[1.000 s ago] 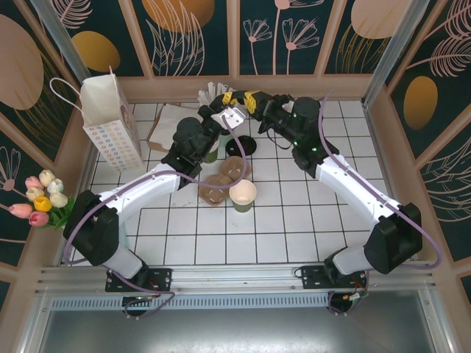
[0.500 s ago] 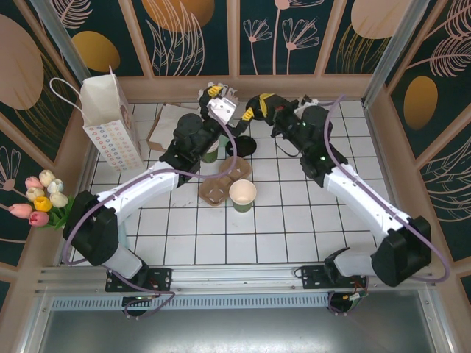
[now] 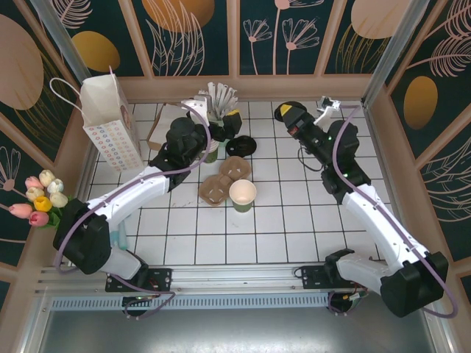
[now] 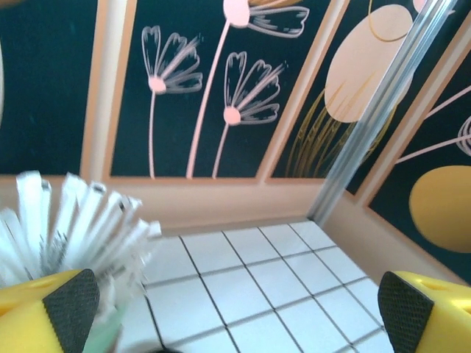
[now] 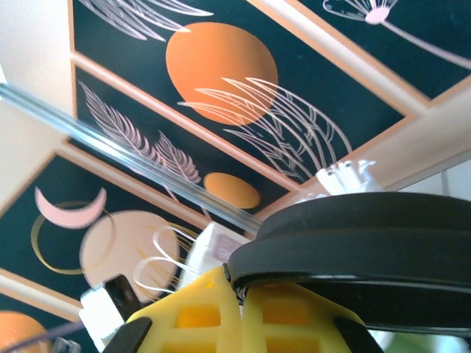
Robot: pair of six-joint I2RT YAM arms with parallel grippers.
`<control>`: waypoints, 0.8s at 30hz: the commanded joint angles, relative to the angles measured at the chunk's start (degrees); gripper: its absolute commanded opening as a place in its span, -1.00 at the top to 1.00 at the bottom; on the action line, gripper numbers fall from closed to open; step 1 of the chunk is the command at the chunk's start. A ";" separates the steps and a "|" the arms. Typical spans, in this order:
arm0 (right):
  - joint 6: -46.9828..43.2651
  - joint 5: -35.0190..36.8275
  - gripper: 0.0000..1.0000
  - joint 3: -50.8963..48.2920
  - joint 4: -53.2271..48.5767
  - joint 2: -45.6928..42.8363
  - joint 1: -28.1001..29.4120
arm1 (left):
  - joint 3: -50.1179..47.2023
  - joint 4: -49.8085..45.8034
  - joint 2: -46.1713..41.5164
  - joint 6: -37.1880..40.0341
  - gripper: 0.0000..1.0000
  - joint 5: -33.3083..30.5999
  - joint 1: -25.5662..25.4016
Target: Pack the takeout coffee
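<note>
Green coffee cup point(image 3: 243, 194) mid-tabletop point(image 3: 280, 235), right end effector point(image 3: 289, 112) at one o'clock grasping black lid point(image 5: 353, 235), left end effector point(image 4: 235, 303) released by straws point(image 3: 218, 94).

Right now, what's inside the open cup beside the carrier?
Only cream lining shows inside the cup, and there is no lid on it. Whether there is liquid at the bottom, I can't tell. The right gripper holds a black lid.

The bag point(image 3: 109, 125) stands at the surface's point(image 3: 294, 220) far left corner, and the straws point(image 3: 218, 97) at the back centre. The carrier point(image 3: 225, 181) lies mid-surface, with the cup point(image 3: 243, 194) just beside its near right end and a lid point(image 3: 240, 145) just behind it. A second lid point(image 3: 284, 109) sits in the right pincer point(image 3: 292, 115), far right.
</note>
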 commanded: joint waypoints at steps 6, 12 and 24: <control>-22.82 -26.03 1.00 5.12 -2.29 2.61 -7.87 | 8.00 -18.67 -4.05 -13.88 -0.97 12.54 1.51; -32.88 -39.02 1.00 9.69 -6.18 5.67 -9.05 | 12.61 -21.69 -3.23 -13.30 -0.97 32.15 4.87; -55.82 -57.48 1.00 23.42 -30.18 11.76 -8.45 | 22.52 -29.10 -0.40 -5.30 -0.89 47.70 8.22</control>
